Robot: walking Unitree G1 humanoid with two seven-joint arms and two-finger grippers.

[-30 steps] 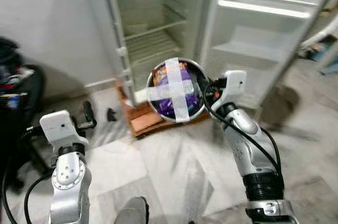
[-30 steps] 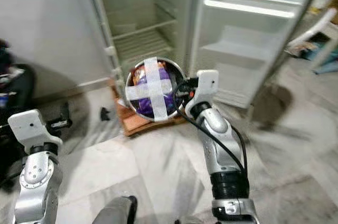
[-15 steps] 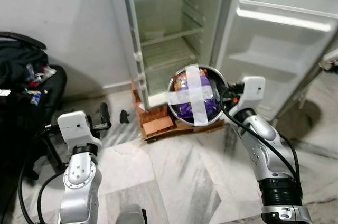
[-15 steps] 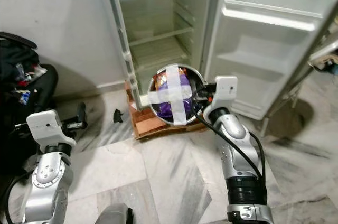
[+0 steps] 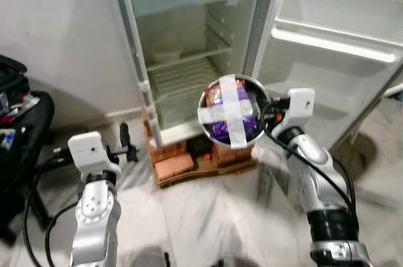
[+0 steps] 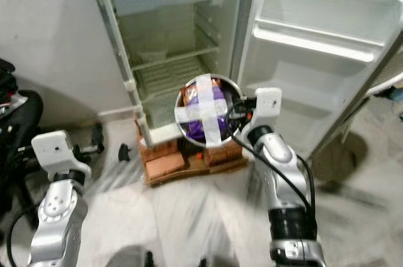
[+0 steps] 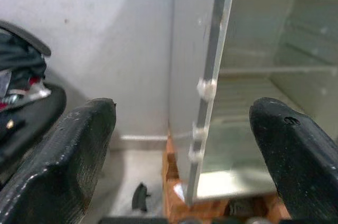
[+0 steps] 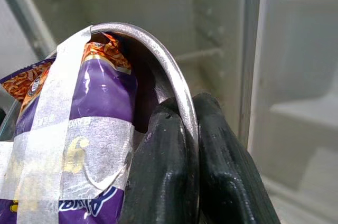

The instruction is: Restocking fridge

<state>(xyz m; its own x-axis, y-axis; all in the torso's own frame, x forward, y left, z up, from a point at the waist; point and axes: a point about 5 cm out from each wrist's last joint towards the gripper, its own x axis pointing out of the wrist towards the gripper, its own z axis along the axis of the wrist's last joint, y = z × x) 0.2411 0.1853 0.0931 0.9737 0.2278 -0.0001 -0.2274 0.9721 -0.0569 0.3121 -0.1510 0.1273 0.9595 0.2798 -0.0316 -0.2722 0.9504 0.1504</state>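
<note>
Nearest us, our left gripper (image 5: 123, 144) hangs out to the left with nothing in it, its two black fingers (image 7: 79, 150) spread wide. Our right gripper (image 8: 182, 155) is raised in front of us, its fingers pinched tight on the rim of a steel bowl (image 5: 232, 111). The bowl holds a purple and orange snack packet (image 8: 90, 123), strapped in with a cross of pale tape (image 5: 233, 113).

Since half a second ago the whole scene has shifted and the floor has blurred, which tells us the camera moved, not the things. The bowl is still at about the same height, in line with the bottom of the open compartment. The grip on the rim looks unchanged. We judge this as the approach nearly done: the bowl is in front of the opening but not yet inside it.

Just beyond the bowl, the fridge stands on red bricks (image 5: 173, 163) set on a board. Its wire shelves (image 5: 179, 81) look bare, so any of them could take the bowl. The door (image 5: 327, 46) is swung wide to the right, its racks empty too. At far left a dark bag (image 5: 16, 109) rests on a black chair.

The next move, in our view, is to carry the bowl forward and level onto a shelf, keeping it clear of the door edge at right.
</note>
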